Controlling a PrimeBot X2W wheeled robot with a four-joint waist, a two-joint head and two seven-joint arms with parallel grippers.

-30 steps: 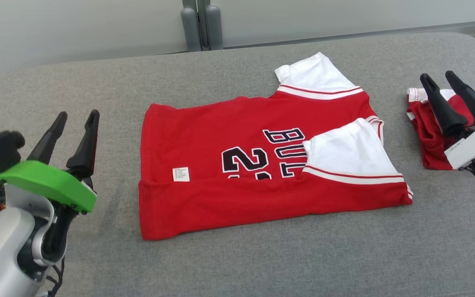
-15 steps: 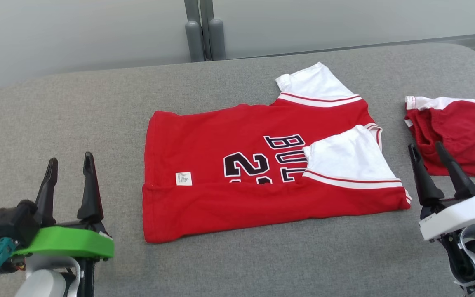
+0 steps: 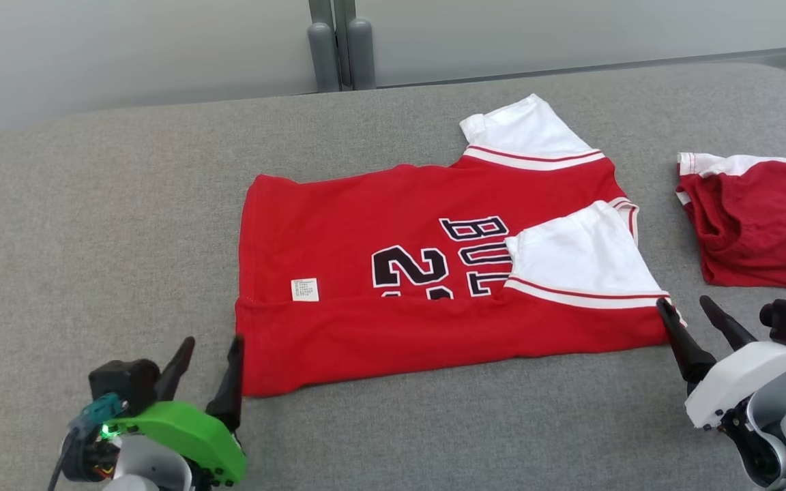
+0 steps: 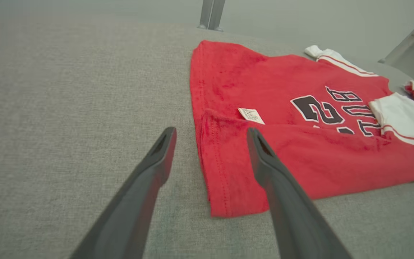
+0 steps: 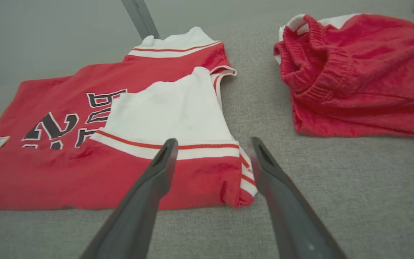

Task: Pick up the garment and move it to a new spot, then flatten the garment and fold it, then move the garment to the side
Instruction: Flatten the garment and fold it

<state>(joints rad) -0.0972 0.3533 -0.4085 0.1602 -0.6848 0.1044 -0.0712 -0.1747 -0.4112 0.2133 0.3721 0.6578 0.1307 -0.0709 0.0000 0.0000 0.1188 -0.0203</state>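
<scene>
Garment (image 3: 366, 232) half-folded | red shorts (image 3: 754, 225) beside it, apart | left end effector (image 3: 213, 339), right end effector (image 3: 681, 301) spread, empty

Red jersey (image 3: 338, 218) bore black letters (image 3: 473, 228) "BUL" and a number (image 3: 401, 266) "2" (the rest hidden by folds); its white label (image 3: 305, 289) was too small to read.
</scene>
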